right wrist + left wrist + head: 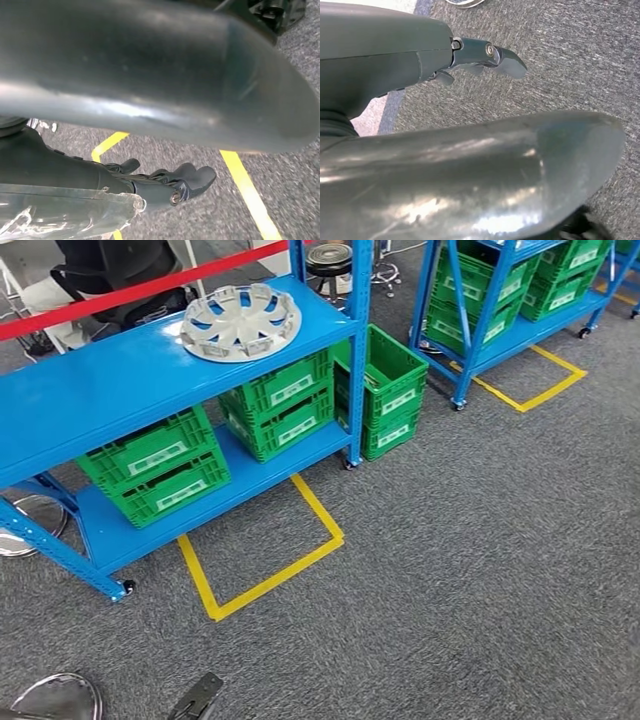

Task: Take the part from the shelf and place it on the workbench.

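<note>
Standing off from the shelf (113, 380), we have the part (240, 322), a pale wheel cover, lying flat on its top board, well apart from both hands. Our left hand (471, 55) hangs over carpet with fingers (510, 62) stretched out, grasping nothing; our right hand (166, 182) looks the same, fingers (198, 177) loosely extended above yellow floor tape (247, 192). The risks we see: the cover is broad and shallow, so fingertips could push it back across the board instead of catching its rim, and the shelf post (361, 350) just beside it could snag a reaching arm.
</note>
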{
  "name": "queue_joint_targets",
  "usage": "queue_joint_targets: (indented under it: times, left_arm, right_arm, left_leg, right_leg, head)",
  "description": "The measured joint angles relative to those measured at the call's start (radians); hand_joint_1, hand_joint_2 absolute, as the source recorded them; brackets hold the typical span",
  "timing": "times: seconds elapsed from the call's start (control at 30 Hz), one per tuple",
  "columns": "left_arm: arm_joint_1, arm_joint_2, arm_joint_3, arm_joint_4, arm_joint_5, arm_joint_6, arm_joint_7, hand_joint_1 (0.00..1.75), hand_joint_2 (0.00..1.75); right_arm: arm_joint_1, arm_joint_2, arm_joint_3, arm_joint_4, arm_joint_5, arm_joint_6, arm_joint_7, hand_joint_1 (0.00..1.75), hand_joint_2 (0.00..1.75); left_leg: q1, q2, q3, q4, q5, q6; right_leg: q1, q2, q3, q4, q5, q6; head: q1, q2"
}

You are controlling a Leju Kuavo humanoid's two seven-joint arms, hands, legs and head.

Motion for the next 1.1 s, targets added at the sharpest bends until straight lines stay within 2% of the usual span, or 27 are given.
queue_joint_targets:
  times: [0.07,0.13,0.17,0.2,0.27,0.3,0.33,0.37,0.4,0.43,0.47,0.5,0.53,0.6,0.63,0.67,0.73,0.77,0.8,0.83,0.87,0.9,0.93,0.97,1.0,1.03,1.1]
  left_arm:
    - [0.0,-0.001,0.001,0.0,0.0,0.0,-0.001,0.0,0.0]
    - [0.004,-0.002,0.004,0.0,0.0,0.0,-0.001,0.0,0.0]
    - [0.005,-0.002,0.005,0.0,0.0,0.0,-0.001,0.0,0.0]
    - [0.004,-0.003,0.007,0.0,0.0,-0.001,-0.001,0.0,0.0]
    - [0.002,-0.005,0.01,0.0,0.0,-0.001,-0.001,0.0,0.0]
    - [0.002,-0.006,0.011,0.0,0.0,-0.002,-0.001,0.0,0.0]
    - [0.003,-0.007,0.012,0.0,-0.001,-0.002,-0.001,0.0,0.0]
    - [0.003,-0.007,0.013,0.0,-0.001,-0.002,-0.001,0.0,0.0]
    - [0.003,-0.007,0.013,0.0,-0.001,-0.002,-0.001,0.0,0.0]
    - [0.003,-0.007,0.014,0.0,-0.001,-0.002,-0.001,0.0,0.0]
    - [0.002,-0.007,0.014,0.0,-0.001,-0.002,-0.001,0.0,0.0]
    - [0.002,-0.007,0.015,0.0,-0.001,-0.002,-0.001,0.0,0.0]
    - [0.002,-0.007,0.015,0.0,-0.002,-0.002,-0.001,0.0,0.0]
    - [0.005,-0.006,0.016,0.0,-0.002,-0.002,-0.001,0.0,0.0]
    - [0.006,-0.006,0.017,0.0,-0.003,-0.002,-0.001,0.0,0.0]
    - [0.006,-0.006,0.017,0.0,-0.003,-0.001,-0.001,0.0,0.0]
    - [0.002,-0.006,0.017,0.0,-0.004,-0.001,-0.001,0.0,0.0]
    - [0.001,-0.007,0.017,0.0,-0.004,-0.001,-0.001,0.0,0.0]
    - [0.001,-0.007,0.017,0.0,-0.004,-0.001,-0.001,0.0,0.0]
    - [0.003,-0.008,0.017,0.0,-0.004,-0.001,-0.001,0.0,0.0]
    - [0.004,-0.008,0.017,0.0,-0.004,-0.001,-0.001,0.0,0.0]
    - [0.005,-0.007,0.017,0.0,-0.004,-0.001,-0.001,0.0,0.0]
    - [0.004,-0.007,0.017,0.0,-0.004,-0.001,-0.001,0.0,0.0]
    - [0.002,-0.007,0.017,0.0,-0.004,-0.001,-0.001,0.0,0.0]
    - [0.0,-0.007,0.017,0.0,-0.005,-0.001,-0.001,0.0,0.0]
    - [-0.002,-0.007,0.017,0.0,-0.006,-0.001,-0.001,0.0,0.0]
    - [0.0,-0.006,0.018,0.0,-0.008,-0.001,-0.001,0.0,0.0]
  right_arm:
    - [-0.001,0.0,0.0,0.0,0.0,-0.001,0.0,0.0,0.0]
    - [-0.001,0.0,0.0,0.0,0.0,-0.002,0.0,0.0,0.0]
    - [-0.001,0.0,0.0,0.0,0.0,-0.002,0.0,0.0,0.0]
    - [-0.001,0.0,0.0,0.0,0.0,-0.002,0.0,0.0,0.0]
    - [0.002,0.0,0.0,0.0,0.0,-0.002,0.0,0.0,0.0]
    - [0.003,0.0,0.0,0.0,0.0,-0.002,0.0,0.0,0.0]
    - [0.004,0.0,0.0,0.0,0.0,-0.002,0.0,0.0,0.0]
    - [0.004,0.0,0.0,0.0,0.0,-0.002,0.0,0.0,0.0]
    - [0.003,0.0,0.0,0.0,0.0,-0.002,0.0,0.0,0.0]
    - [0.003,0.0,0.0,0.0,0.0,-0.003,0.0,0.0,0.0]
    - [0.002,-0.001,0.0,0.0,0.0,-0.003,0.0,0.0,0.0]
    - [0.001,-0.001,0.0,0.0,0.0,-0.003,0.0,0.0,0.0]
    - [0.001,-0.001,0.0,0.0,0.0,-0.002,0.001,0.0,0.0]
    - [0.001,-0.001,0.0,0.0,0.0,-0.002,0.001,0.0,0.0]
    - [0.001,-0.001,0.0,0.0,0.0,-0.002,0.001,0.0,0.0]
    - [0.001,-0.001,0.0,0.0,0.0,-0.002,0.001,0.0,0.0]
    - [0.002,-0.001,0.0,0.0,0.0,-0.002,0.001,0.0,0.0]
    - [0.003,-0.001,0.0,0.0,0.0,-0.002,0.001,0.0,0.0]
    - [0.003,-0.001,0.0,0.0,0.0,-0.002,0.001,0.0,0.0]
    - [0.003,-0.001,0.0,0.0,0.0,-0.002,0.001,0.0,0.0]
    - [0.002,-0.002,0.0,0.0,0.0,-0.002,0.001,0.0,0.0]
    - [0.001,-0.002,0.0,0.0,0.0,-0.002,0.001,0.0,0.0]
    - [0.0,-0.002,0.0,0.0,0.0,-0.002,0.001,0.0,0.0]
    - [0.0,-0.002,0.0,0.0,0.0,-0.002,0.001,0.0,0.0]
    - [0.0,-0.002,0.0,0.0,0.0,-0.002,0.002,0.0,0.0]
    - [0.0,-0.002,0.0,0.0,0.0,-0.002,0.002,0.0,0.0]
    - [-0.001,-0.002,0.0,0.0,0.0,-0.002,0.003,0.0,0.0]
  left_leg:
    - [-0.002,-0.007,0.003,-0.016,-0.002,0.005]
    - [0.002,-0.022,0.006,-0.024,0.003,0.014]
    - [0.004,-0.029,0.008,-0.028,0.006,0.018]
    - [0.006,-0.036,0.01,-0.03,0.007,0.022]
    - [0.006,-0.053,0.01,-0.029,0.007,0.025]
    - [0.006,-0.061,0.011,-0.029,0.006,0.026]
    - [0.007,-0.071,0.012,-0.029,0.006,0.025]
    - [0.008,-0.081,0.014,-0.029,0.006,0.024]
    - [0.01,-0.091,0.016,-0.027,0.005,0.022]
    - [0.01,-0.101,0.015,-0.024,0.004,0.017]
    - [0.01,-0.11,0.013,-0.02,0.003,0.012]
    - [0.01,-0.118,0.009,-0.016,0.003,0.006]
    - [0.01,-0.125,0.005,-0.015,0.005,0.0]
    - [0.013,-0.132,0.001,-0.016,0.008,-0.009]
    - [0.014,-0.121,-0.004,-0.007,0.001,-0.014]
    - [0.013,-0.104,-0.018,0.022,-0.018,-0.019]
    - [0.013,-0.067,-0.077,0.142,-0.082,-0.027]
    - [0.014,-0.059,-0.113,0.214,-0.112,-0.029]
    - [0.015,-0.056,-0.138,0.264,-0.126,-0.03]
    - [0.015,-0.055,-0.146,0.279,-0.12,-0.029]
    - [0.015,-0.054,-0.132,0.252,-0.095,-0.027]
    - [0.014,-0.048,-0.1,0.192,-0.06,-0.023]
    - [0.012,-0.033,-0.061,0.119,-0.028,-0.018]
    - [0.008,-0.018,-0.026,0.054,-0.009,-0.013]
    - [0.005,-0.005,-0.004,0.011,-0.001,-0.009]
    - [0.001,0.001,0.005,-0.01,-0.002,-0.005]
    - [0.001,-0.011,0.005,-0.018,-0.002,0.005]
  right_leg:
    - [0.002,-0.014,0.003,-0.005,-0.001,0.009]
    - [0.0,-0.001,0.001,0.007,-0.014,0.019]
    - [0.0,0.015,-0.012,0.039,-0.035,0.023]
    - [-0.001,0.034,-0.037,0.094,-0.066,0.026]
    - [-0.001,0.052,-0.104,0.233,-0.125,0.028]
    - [-0.001,0.054,-0.127,0.276,-0.134,0.03]
    - [-0.001,0.055,-0.132,0.28,-0.122,0.03]
    - [-0.003,0.057,-0.117,0.241,-0.091,0.031]
    - [-0.005,0.064,-0.086,0.172,-0.05,0.033]
    - [-0.01,0.084,-0.052,0.099,-0.019,0.035]
    - [-0.014,0.101,-0.025,0.043,0.001,0.034]
    - [-0.016,0.116,-0.01,0.01,0.008,0.031]
    - [-0.015,0.124,-0.005,0.001,0.005,0.026]
    - [-0.013,0.11,-0.005,-0.001,0.009,0.011]
    - [-0.014,0.102,-0.005,-0.002,0.011,0.004]
    - [-0.015,0.093,-0.004,-0.003,0.012,-0.002]
    - [-0.013,0.073,-0.004,-0.004,0.012,-0.009]
    - [-0.012,0.061,-0.004,-0.004,0.011,-0.011]
    - [-0.011,0.051,-0.004,-0.004,0.01,-0.012]
    - [-0.01,0.041,-0.004,-0.004,0.009,-0.012]
    - [-0.009,0.033,-0.003,-0.004,0.008,-0.012]
    - [-0.009,0.025,-0.001,-0.004,0.007,-0.011]
    - [-0.008,0.019,0.001,-0.004,0.006,-0.009]
    - [-0.006,0.013,0.002,-0.003,0.003,-0.005]
    - [-0.003,0.008,0.002,-0.003,0.002,-0.001]
    - [-0.001,0.002,0.003,-0.004,0.0,0.004]
    - [-0.001,-0.009,0.005,-0.008,-0.001,0.014]
  head:
    - [0.0,0.0]
    - [0.0,0.0]
    - [0.001,0.0]
    - [0.002,0.0]
    - [0.003,0.0]
    - [0.003,0.0]
    - [0.003,0.0]
    - [0.003,0.0]
    - [0.003,0.0]
    - [0.004,0.0]
    - [0.006,0.0]
    - [0.006,0.0]
    - [0.007,0.0]
    - [0.007,0.0]
    - [0.005,0.0]
    - [0.002,0.0]
    - [-0.005,0.0]
    - [-0.006,0.0]
    - [-0.006,0.0]
    - [-0.006,0.0]
    - [-0.006,0.0]
    - [-0.006,0.0]
    - [-0.007,0.0]
    - [-0.007,0.0]
    - [-0.007,0.0]
    - [-0.007,0.0]
    - [-0.005,0.0]
